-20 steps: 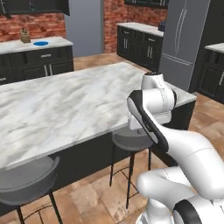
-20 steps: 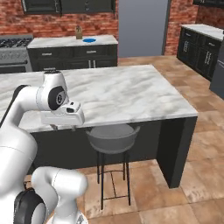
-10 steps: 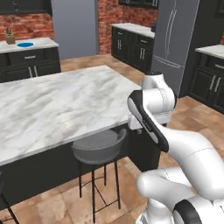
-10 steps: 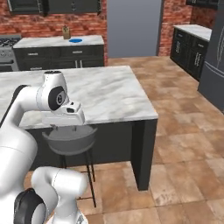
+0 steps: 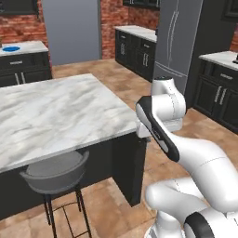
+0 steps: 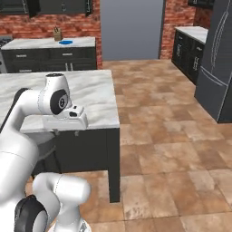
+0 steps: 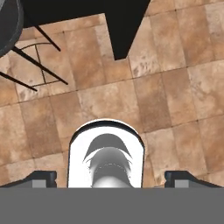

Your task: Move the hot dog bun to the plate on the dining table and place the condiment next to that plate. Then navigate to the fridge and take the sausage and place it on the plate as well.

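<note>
The dining table (image 5: 56, 111) with its veined marble top lies to my left, and its near end (image 6: 97, 97) stands beside the arm. The grey steel fridge (image 5: 179, 44) rises ahead on the right with its doors shut, and it stands at the right edge (image 6: 218, 59) of the right base view. My gripper (image 7: 112, 179) points down at the tiled floor, open and with nothing between its fingertips (image 7: 43, 178). It hangs just off the table's edge (image 6: 65, 132). The hot dog bun, plate, condiment and sausage are out of view.
A grey stool (image 5: 56, 174) stands under the table's near side. Black cabinets with marble tops line the brick wall; a blue plate (image 6: 66, 42) and a knife block (image 6: 56, 34) sit there. Brown tiled floor (image 6: 163, 122) stretches between table and fridge.
The whole picture has slid left as the base drove along the table toward its end. The fridge looms larger and nearer. The arm's pose and the open gripper are unchanged.
</note>
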Tool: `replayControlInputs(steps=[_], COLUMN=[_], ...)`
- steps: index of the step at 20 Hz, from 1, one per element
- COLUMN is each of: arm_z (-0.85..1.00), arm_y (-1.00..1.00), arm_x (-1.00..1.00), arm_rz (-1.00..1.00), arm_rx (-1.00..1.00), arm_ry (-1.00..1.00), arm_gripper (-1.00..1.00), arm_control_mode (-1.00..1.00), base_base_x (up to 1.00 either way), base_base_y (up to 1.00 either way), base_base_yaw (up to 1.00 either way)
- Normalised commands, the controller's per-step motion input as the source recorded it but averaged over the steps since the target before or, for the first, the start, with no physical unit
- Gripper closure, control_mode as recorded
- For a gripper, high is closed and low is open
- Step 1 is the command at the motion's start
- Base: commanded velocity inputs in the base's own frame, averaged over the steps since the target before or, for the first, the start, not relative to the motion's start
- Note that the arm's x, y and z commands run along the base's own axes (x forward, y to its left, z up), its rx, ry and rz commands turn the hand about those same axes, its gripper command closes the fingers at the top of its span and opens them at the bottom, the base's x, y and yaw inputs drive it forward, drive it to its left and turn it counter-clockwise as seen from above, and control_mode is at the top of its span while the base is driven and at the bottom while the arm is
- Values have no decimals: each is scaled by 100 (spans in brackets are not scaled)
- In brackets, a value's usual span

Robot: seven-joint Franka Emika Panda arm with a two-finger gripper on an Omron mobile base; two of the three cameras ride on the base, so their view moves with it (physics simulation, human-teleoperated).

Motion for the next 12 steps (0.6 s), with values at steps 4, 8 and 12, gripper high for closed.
replayControlInputs(steps=[4,8,12], arm_z=[0,0,0], arm_y=[0,0,0], arm_x=[0,0,0], arm_rz=[0,0,0], arm_rx=[0,0,0], arm_ry=[0,0,0], arm_gripper=[-100,-100,-100], arm_control_mode=[100,100,100], base_base_x=[35,58,90], base_base_y=[-100,-100,-92], base_base_yaw=[16,22,30])
